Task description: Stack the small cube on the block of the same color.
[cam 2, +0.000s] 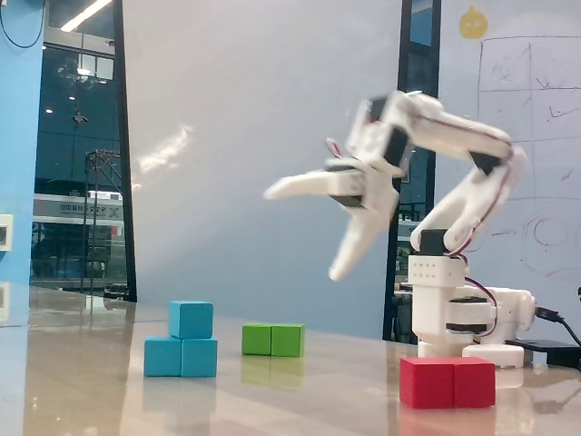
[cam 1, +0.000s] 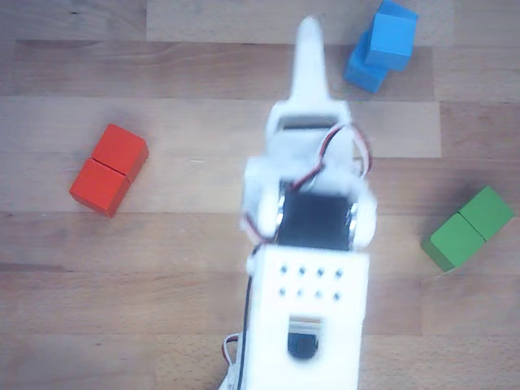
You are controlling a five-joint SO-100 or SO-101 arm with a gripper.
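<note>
cube: small light-blue cube [cam 2: 191, 320] sits on top of the blue block [cam 2: 181, 357], over its right half in the fixed view; in the other view cube [cam 1: 392, 34] overlaps block [cam 1: 365, 67] at upper right
stack state: looks done, cube resting level, nothing touching it
pincer: [cam 2: 304, 232] up in the air, well above the counter [cam 2: 300, 400], fingers spread wide, empty; in the other view only one finger [cam 1: 310, 57] shows clearly, pointing toward the blue stack
handling: cube likely rigid, light, wood or plastic with a smooth painted face; may slip under a weak pinch, not fragile
grip spot: if a re-grip is needed, take two opposite flat side faces, mid-height, jaws square to the faces; avoid corners
risk: a nudge from the side could slide the cube off the block, since only flat contact holds it
others: red block [cam 2: 448, 381] near the arm base, green block [cam 2: 273, 339] behind, both well apart from the stack
</note>
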